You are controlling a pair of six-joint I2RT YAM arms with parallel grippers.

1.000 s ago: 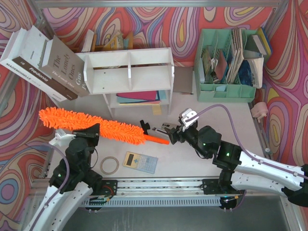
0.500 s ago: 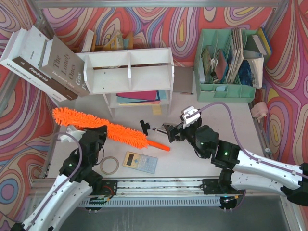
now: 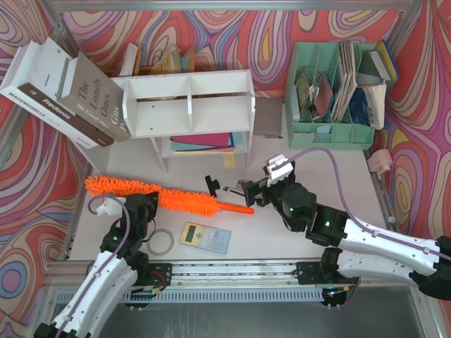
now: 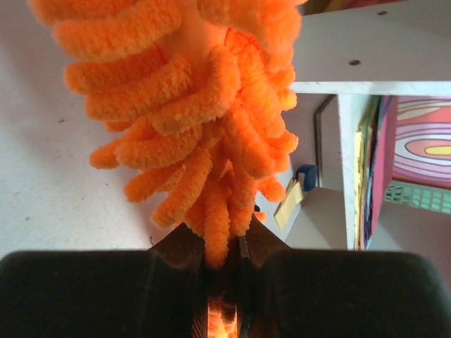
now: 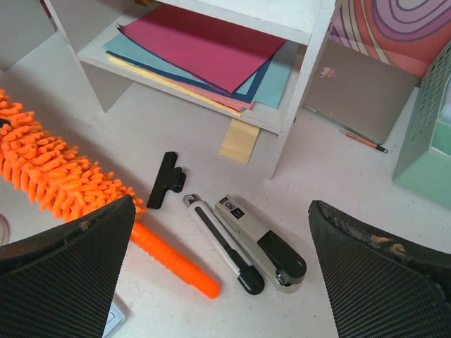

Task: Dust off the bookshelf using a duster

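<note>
The bookshelf [image 3: 190,105] is standing at the back of the counter [image 3: 310,169], its lower tier carrying a stack of coloured paper sheets [image 5: 204,46]. The duster [image 3: 180,199] is stretching across the counter in front of the bookshelf, roughly parallel to its long side and apart from it. Its fluffy head is reaching out past the bookshelf's left end, and its thin handle [image 5: 173,262] is pointing toward the right end. The left pincer [image 4: 224,257] is squeezing shut on the fluffy head, in front of the bookshelf's left half, and orange strands are bulging out from between its fingers. Whether the handle tip is touching the counter cannot be told.

The right pincer [image 3: 250,191] is hanging in front of the bookshelf's right end, just beside the handle tip, with its jaws spread wide and gripping nothing. A stapler [image 5: 261,243] is lying on the counter in front of the bookshelf's right leg. A black clip [image 5: 167,181] is lying between the duster and the bookshelf. A calculator [image 3: 205,236] and a tape roll [image 3: 161,241] are sitting farther forward of the bookshelf than the duster. Books [image 3: 70,91] are leaning against the bookshelf's left side, and a green organizer [image 3: 331,91] is standing to its right.
</note>
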